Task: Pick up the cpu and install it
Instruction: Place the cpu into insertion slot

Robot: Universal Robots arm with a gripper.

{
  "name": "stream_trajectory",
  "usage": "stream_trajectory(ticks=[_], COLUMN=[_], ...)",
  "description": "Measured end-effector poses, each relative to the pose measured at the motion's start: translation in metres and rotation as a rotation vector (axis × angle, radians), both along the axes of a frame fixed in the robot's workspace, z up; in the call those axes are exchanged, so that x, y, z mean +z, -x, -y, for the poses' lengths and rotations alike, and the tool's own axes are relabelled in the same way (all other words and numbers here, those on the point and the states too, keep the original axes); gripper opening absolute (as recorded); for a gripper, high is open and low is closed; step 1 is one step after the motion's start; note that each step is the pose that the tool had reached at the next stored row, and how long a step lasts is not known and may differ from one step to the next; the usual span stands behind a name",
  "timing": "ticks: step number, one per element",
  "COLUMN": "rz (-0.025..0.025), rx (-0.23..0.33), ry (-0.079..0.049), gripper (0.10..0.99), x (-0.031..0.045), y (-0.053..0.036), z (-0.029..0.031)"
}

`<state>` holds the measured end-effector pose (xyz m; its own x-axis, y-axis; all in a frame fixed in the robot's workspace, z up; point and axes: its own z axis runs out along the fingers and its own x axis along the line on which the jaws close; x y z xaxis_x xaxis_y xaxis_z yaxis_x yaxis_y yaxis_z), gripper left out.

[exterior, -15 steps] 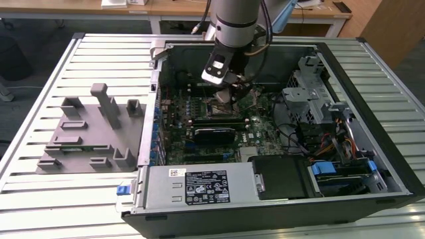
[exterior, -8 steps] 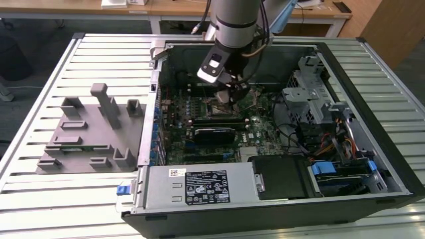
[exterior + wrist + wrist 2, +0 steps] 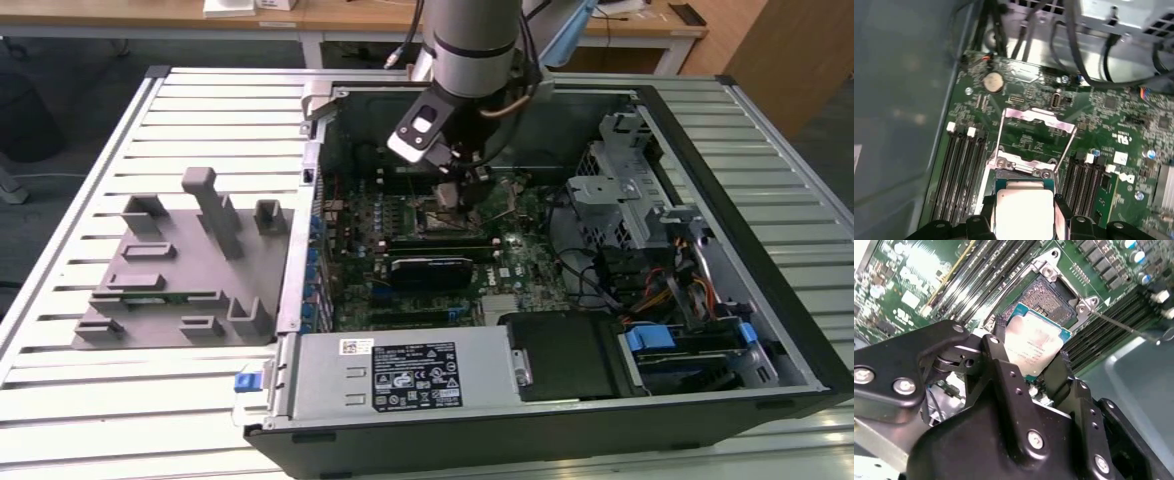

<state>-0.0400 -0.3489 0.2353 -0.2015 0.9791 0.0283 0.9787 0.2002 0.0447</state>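
The gripper (image 3: 1029,354) has its two black fingers (image 3: 1004,375) closed on opposite edges of the cpu (image 3: 1035,340), which sits between them, silver top showing, over the open socket (image 3: 1051,297) of the motherboard (image 3: 414,255) inside the computer case (image 3: 801,340) on the tabletop (image 3: 80,400).

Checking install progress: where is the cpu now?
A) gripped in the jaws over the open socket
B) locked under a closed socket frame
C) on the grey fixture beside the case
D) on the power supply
A: the gripper clamps the cpu over the open socket.
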Motion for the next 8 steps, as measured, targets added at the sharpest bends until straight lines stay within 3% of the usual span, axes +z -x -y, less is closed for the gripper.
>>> stream_trajectory(ticks=[8], rz=[0.0000], rx=[-0.146], ry=[0.000], gripper=[0.545], x=[-0.0016], y=[0.0000], z=[0.0000])
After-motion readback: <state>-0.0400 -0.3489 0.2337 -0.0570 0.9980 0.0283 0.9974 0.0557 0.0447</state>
